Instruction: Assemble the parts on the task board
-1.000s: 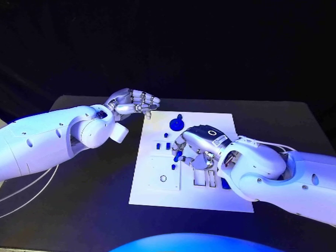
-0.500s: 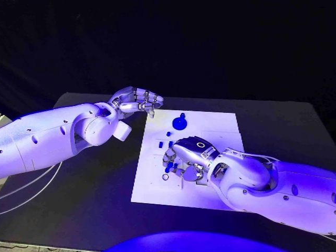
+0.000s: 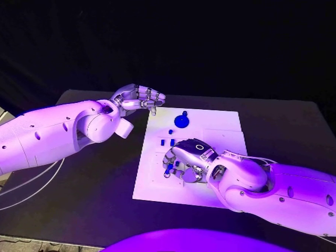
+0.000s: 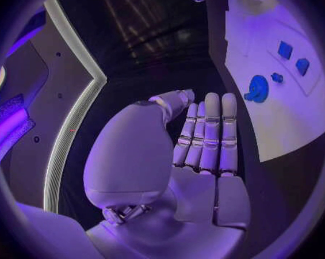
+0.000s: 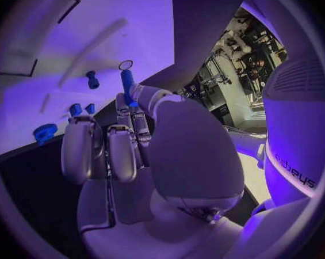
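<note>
The white task board (image 3: 213, 122) lies in the middle of the black table. My right hand (image 3: 185, 160) hovers over its near left part and pinches a slim blue peg (image 5: 126, 82) between thumb and finger, the peg's tip just short of a small ring hole (image 5: 125, 64). A round blue part (image 3: 182, 122) with a knob sits at the board's far end, and small blue pieces (image 3: 167, 142) lie between it and the hand. My left hand (image 3: 138, 98) is off the board's far left corner, fingers curled in together, holding nothing.
Rectangular recesses (image 5: 18, 63) are cut into the board (image 5: 133, 17) beyond the peg. The round blue part (image 4: 257, 88) and two small blue blocks (image 4: 294, 57) lie on the board (image 4: 291, 121) beside my left hand (image 4: 198, 149). Bare black table surrounds the board.
My right hand has drawn nearer along the board's left side with the peg, now close to the ring hole in the head view. The left hand has stayed put. The camera has shifted.
</note>
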